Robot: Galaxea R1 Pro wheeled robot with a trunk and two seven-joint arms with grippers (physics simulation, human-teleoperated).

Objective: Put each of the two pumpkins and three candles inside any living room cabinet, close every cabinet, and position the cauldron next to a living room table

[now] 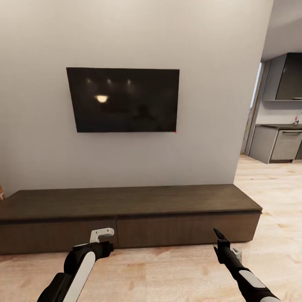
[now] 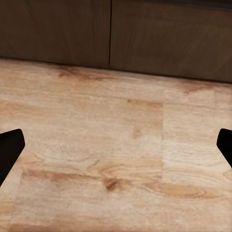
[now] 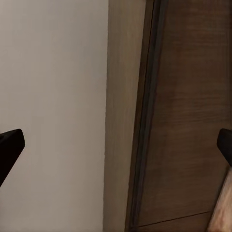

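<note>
I count one cabinet [image 1: 126, 209] with two drawer fronts, one TV [image 1: 123, 100] on the wall, and two arms of mine below.

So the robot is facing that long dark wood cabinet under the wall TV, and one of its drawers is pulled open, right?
Not quite. The cabinet does sit under the TV with the robot facing it, but no drawer is pulled open. In the head view both drawer fronts sit flush and closed, and the left wrist view shows the fronts shut with only a thin seam between them.

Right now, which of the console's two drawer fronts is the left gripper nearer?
The left drawer front: the left gripper hangs before its inner end, short of the right drawer front.
</note>
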